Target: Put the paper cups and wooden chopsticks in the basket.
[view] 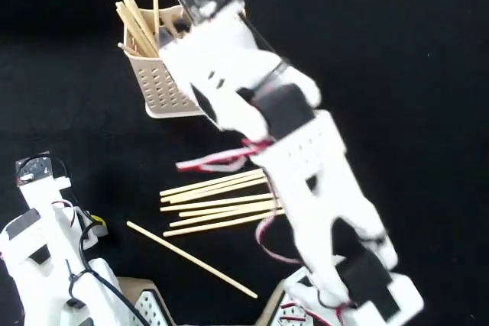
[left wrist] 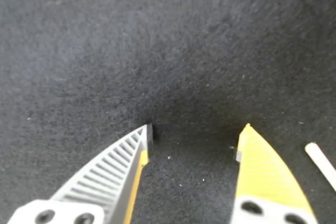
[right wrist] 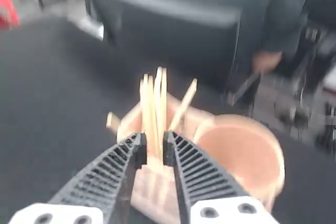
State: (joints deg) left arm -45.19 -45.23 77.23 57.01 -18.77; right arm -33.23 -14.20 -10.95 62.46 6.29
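Right jaws: nipped almost shut on nothing, a few wooden chopsticks (right wrist: 155, 103) standing upright beyond.
Just beneath: the basket (view: 164, 89), with a paper cup (right wrist: 239, 150) close beside the sticks.
Left jaws: wide apart, gripping nothing, low over the bare counter (left wrist: 157, 51).
Beside the left jaws: a stray chopstick (left wrist: 321, 162).
Farther out: loose chopsticks (view: 218, 202) lay flat, running crosswise between the arms. The left jaws looked nearer.
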